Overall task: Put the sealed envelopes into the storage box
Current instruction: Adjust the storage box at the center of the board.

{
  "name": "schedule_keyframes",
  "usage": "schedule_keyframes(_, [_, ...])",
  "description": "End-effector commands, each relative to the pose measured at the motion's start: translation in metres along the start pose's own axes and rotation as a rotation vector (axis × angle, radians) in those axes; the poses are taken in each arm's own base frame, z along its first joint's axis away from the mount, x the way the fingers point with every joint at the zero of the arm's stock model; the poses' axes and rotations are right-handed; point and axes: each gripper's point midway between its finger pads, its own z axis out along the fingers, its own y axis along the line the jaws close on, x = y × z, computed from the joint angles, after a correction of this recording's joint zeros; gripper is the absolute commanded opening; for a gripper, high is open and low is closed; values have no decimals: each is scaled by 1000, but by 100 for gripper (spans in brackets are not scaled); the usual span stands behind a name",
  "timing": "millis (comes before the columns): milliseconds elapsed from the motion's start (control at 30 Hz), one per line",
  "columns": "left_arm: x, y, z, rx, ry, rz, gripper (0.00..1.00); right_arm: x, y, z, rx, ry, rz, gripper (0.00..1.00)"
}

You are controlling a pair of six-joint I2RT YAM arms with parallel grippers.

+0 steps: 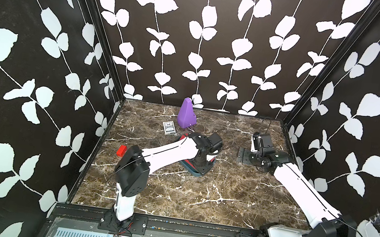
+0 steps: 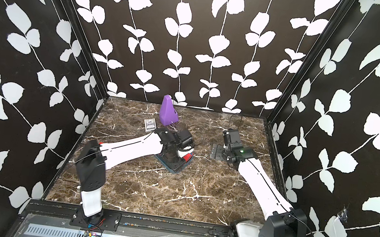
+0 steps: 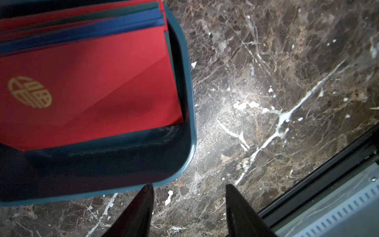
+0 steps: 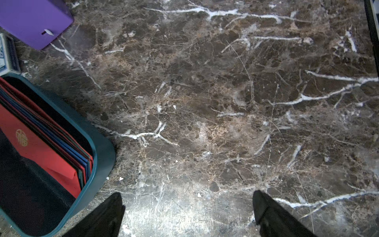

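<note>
Sealed envelopes [image 3: 86,82] sit inside the storage box [image 3: 190,123], a stack of red, navy and dark green. Their edges are fanned, so thin bands of each colour show along one side. The one on top is red, with a round gold emblem on its face. One of its corners reaches almost to the tub's inner wall (whether the stack lies flat or leans I cannot say from where I stand). The teal tub rests on the brown marble tabletop [image 1: 198,195], roughly mid-table, and in both top views the left arm's wrist covers most of it.

The left gripper [image 3: 188,186] hangs just outside the tub's rounded corner. Its two dark fingers [image 3: 143,205] are parted, with only marble between them and nothing pinched. One tip is close by the rim, though I cannot tell if it touches.

The right gripper [image 4: 187,194] is spread wide over bare marble, off to the tub's right and apart from it, holding nothing.

Toward the back wall stands a purple pyramid [image 1: 186,115]. A small white card pack [image 1: 169,128] lies just in front of it, to its left. A small red block [image 1: 121,150] lies near the table's left edge, beside the left arm's elbow.
</note>
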Motion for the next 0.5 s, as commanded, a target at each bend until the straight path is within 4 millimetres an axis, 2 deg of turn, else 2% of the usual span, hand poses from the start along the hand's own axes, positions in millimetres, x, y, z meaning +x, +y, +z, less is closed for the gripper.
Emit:
schedule_keyframes(0, [-7, -5, 3, 6, 29, 90, 57, 6, -10, -2, 36, -1, 24, 99])
schedule_keyframes(133, [-14, -8, 20, 12, 44, 85, 52, 5, -16, -6, 52, -1, 27, 99])
schedule_keyframes(300, [-16, -8, 30, 11, 63, 36, 46, 5, -18, -6, 50, 6, 32, 99])
schedule_keyframes(467, [-19, 2, 37, -54, 53, -114, 32, 6, -18, -4, 41, 12, 39, 99])
